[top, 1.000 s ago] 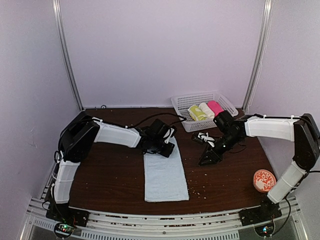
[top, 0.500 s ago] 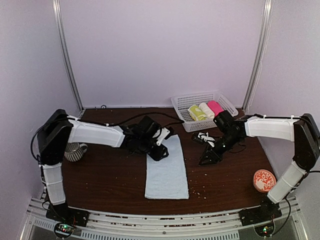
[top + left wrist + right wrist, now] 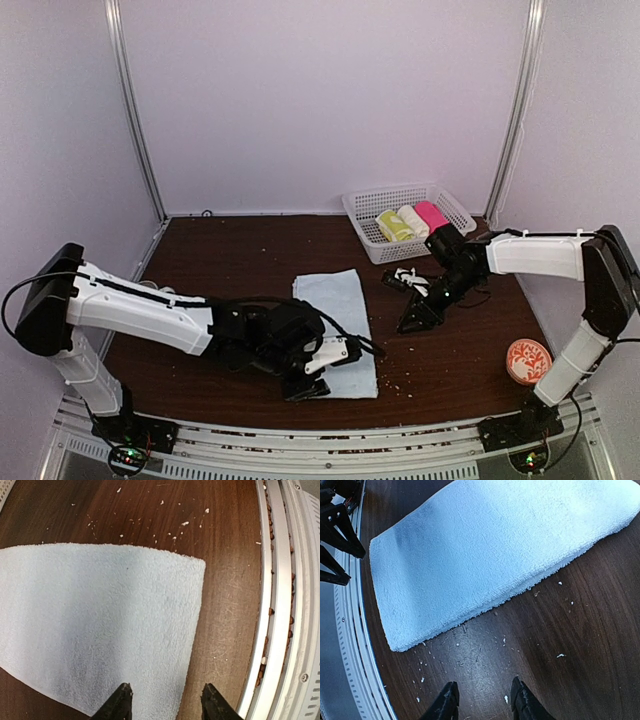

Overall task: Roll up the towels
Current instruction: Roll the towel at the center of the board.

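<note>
The pale blue towel [image 3: 335, 325] lies flat in a folded strip at the middle of the table. My left gripper [image 3: 308, 385] is open at the strip's near end, low over it. In the left wrist view [image 3: 166, 702], one finger [image 3: 120, 702] is above the towel [image 3: 100, 620] and the other above bare wood. My right gripper [image 3: 410, 322] hangs open over bare table just right of the towel [image 3: 490, 550], nothing between its fingers [image 3: 485, 697]. A yellow-green patterned towel [image 3: 393, 226] sits rolled in the basket.
The white basket [image 3: 455, 215] at the back right also holds a cream roll [image 3: 411, 220] and a pink roll [image 3: 431, 214]. A red patterned disc [image 3: 528, 361] lies near the right arm's base. The metal rail [image 3: 280, 605] runs close to the left gripper. Crumbs dot the wood.
My left arm has swung from the towel's far end to its near end, and its jaws have opened. The towel has shifted slightly. The right arm has stayed still.
</note>
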